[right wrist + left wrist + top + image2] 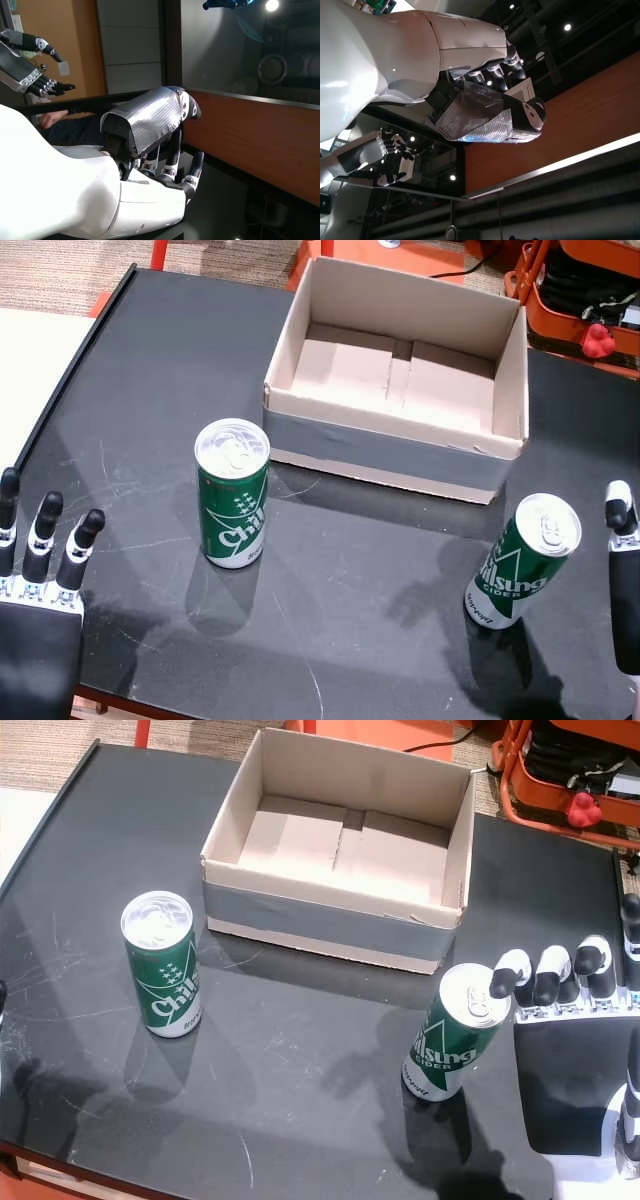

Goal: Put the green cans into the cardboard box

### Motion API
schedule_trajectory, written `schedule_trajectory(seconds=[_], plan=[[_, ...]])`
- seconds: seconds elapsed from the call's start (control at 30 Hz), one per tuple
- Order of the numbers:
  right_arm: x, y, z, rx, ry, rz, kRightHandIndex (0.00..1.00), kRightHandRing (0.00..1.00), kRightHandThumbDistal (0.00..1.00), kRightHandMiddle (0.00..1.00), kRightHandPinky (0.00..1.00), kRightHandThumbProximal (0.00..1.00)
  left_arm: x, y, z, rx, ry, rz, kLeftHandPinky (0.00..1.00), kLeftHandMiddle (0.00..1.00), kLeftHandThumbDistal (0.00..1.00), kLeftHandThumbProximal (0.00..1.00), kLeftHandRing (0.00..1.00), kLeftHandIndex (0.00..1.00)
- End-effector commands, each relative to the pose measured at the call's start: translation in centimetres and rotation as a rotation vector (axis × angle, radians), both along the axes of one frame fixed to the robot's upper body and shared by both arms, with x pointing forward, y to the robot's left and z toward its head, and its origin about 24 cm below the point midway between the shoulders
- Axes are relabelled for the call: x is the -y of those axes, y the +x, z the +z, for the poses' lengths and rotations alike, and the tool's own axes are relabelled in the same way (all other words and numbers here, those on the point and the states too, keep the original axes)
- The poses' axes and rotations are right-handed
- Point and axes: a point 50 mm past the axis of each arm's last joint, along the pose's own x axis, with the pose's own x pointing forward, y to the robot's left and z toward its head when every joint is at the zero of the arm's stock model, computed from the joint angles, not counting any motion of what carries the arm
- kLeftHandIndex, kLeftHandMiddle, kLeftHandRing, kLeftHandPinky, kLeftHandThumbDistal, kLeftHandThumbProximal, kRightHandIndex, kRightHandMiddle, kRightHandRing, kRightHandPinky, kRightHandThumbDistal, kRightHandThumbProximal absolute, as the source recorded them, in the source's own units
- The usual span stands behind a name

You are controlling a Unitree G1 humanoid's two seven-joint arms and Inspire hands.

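Two green cans stand upright on the black table. One can [232, 492] [162, 963] is left of centre, in front of the box's left corner. The other can [522, 560] [455, 1032] stands at the right, just in front of the box's right corner. The open cardboard box [300, 345] [228, 830] sits at the back with nothing inside. My left hand [38, 580] [490, 107] hovers at the table's near left corner, fingers extended, holding nothing. My right hand [575, 1020] [624, 580] [155, 145] is open just right of the right can, fingertips well above its rim.
The black table [350, 640] ends at a raised edge on the left [70, 370]. Orange equipment with a red object [598, 340] [577, 810] stands behind the table at the back right. The wrist views show mostly room walls and ceiling.
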Motion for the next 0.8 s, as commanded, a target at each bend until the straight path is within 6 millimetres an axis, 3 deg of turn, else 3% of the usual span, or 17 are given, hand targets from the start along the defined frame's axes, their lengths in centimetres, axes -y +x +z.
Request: schedule_trajectory(seconds=[0.0,0.23,0.3,0.33,0.4,0.43,0.47,0.57,0.67,0.77], plan=[[0.0,0.0,-0.1,0.001,0.003,-0.003,0.49,0.58,0.72,0.47,0.77,0.80,0.0,-0.2,-0.2,-0.012,0.006,0.006,0.90,0.78,0.40,0.55,0.83,0.77],[-0.1,0.0,-0.1,0.006,0.005,-0.007,0.51,0.58,0.73,0.48,0.76,0.77,0.0,-0.1,-0.2,-0.002,0.008,0.004,0.91,0.78,0.39,0.56,0.84,0.77],[0.0,-0.1,0.0,0.042,-0.041,-0.127,0.45,0.56,0.75,0.47,0.74,0.82,-0.1,-0.1,-0.3,-0.002,0.000,-0.006,0.91,0.79,0.38,0.54,0.84,0.77],[0.1,-0.4,0.3,0.081,-0.089,-0.216,0.45,0.57,0.78,0.49,0.71,0.79,-0.1,-0.1,-0.3,-0.005,0.001,-0.001,0.90,0.78,0.38,0.55,0.83,0.76],[0.1,-0.6,1.3,0.222,-0.204,-0.463,0.41,0.57,0.72,0.48,0.70,0.69,-0.1,-0.1,-0.3,-0.007,0.003,0.003,0.90,0.78,0.38,0.55,0.83,0.76],[0.0,-0.7,1.7,0.282,-0.258,-0.574,0.46,0.57,0.82,0.49,0.71,0.66,-0.1,-0.1,-0.3,-0.008,0.005,0.002,0.90,0.78,0.38,0.55,0.83,0.76],[0.0,-1.1,1.7,0.302,-0.351,-0.725,0.55,0.62,0.92,0.57,0.72,0.69,-0.1,0.0,-0.3,-0.013,0.005,0.001,0.90,0.78,0.39,0.55,0.83,0.76],[-0.4,-2.0,1.3,0.288,-0.517,-0.962,0.81,0.73,0.93,0.74,0.77,0.67,-0.1,0.0,-0.3,-0.015,-0.005,-0.021,0.90,0.78,0.37,0.50,0.83,0.77],[-0.8,-1.9,1.1,0.274,-0.534,-1.007,0.90,0.78,0.96,0.81,0.80,0.58,-0.2,0.0,-0.2,-0.013,-0.013,-0.022,0.89,0.78,0.39,0.48,0.83,0.77],[-1.1,-1.7,0.8,0.262,-0.565,-1.034,0.93,0.81,0.97,0.83,0.80,0.58,-0.2,0.0,-0.2,-0.012,-0.019,-0.029,0.89,0.78,0.38,0.48,0.83,0.77]])
